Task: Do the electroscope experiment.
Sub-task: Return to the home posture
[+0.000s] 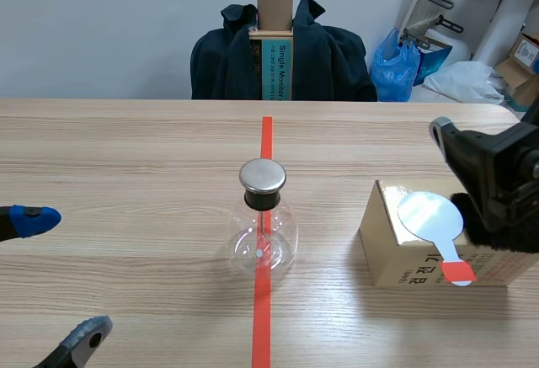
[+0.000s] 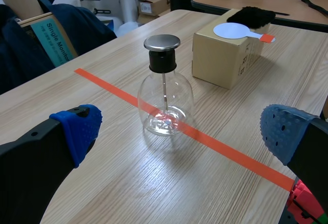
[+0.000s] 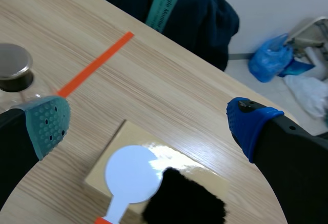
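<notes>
My right gripper hangs wide and empty over the disc paddle on the cardboard box, my left gripper equally wide, the electroscope central on the bench, so I judge the next move is pinching the paddle's red handle.

"Single Monitor" on the teal box

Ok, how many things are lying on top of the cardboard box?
2. A white round paddle with a red handle tip lies on the cardboard box; a black fur patch lies right beside it, near the handle.
</notes>
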Robot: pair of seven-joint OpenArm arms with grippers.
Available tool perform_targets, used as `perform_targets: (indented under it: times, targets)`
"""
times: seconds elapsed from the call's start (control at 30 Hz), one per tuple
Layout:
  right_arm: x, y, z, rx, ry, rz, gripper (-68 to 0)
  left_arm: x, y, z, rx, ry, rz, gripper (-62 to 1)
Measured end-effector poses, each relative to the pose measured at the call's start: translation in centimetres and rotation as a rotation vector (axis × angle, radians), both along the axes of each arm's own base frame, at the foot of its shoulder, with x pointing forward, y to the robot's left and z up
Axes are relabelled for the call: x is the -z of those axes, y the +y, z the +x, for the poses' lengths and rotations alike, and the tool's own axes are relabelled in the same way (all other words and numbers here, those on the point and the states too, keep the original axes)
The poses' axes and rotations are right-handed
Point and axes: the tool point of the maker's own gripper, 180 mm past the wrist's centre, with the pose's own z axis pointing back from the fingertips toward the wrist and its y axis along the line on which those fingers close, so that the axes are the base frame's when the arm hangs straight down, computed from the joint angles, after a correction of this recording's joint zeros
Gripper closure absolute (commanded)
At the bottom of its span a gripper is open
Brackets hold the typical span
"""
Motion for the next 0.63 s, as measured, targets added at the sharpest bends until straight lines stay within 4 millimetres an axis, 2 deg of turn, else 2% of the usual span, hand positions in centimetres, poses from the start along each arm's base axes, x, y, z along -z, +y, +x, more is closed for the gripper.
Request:
perform_targets:
  times: [0.07,0.3,0.63]
  targets:
    - [0.0,0.1,0.0,0.003,0.007,0.028,-63.2,0.0,0.0,0.0,0.0,0.0,0.0,-62.3]
    - [2.4,-0.9,-0.5,0.046,0.129,-0.028,-63.1,0.0,0.0,0.0,0.001,0.0,0.001,-62.3]
    - [2.5,-0.9,-0.5,0.048,0.135,-0.03,-63.1,0.0,0.0,0.0,0.001,-0.001,0.001,-62.3]
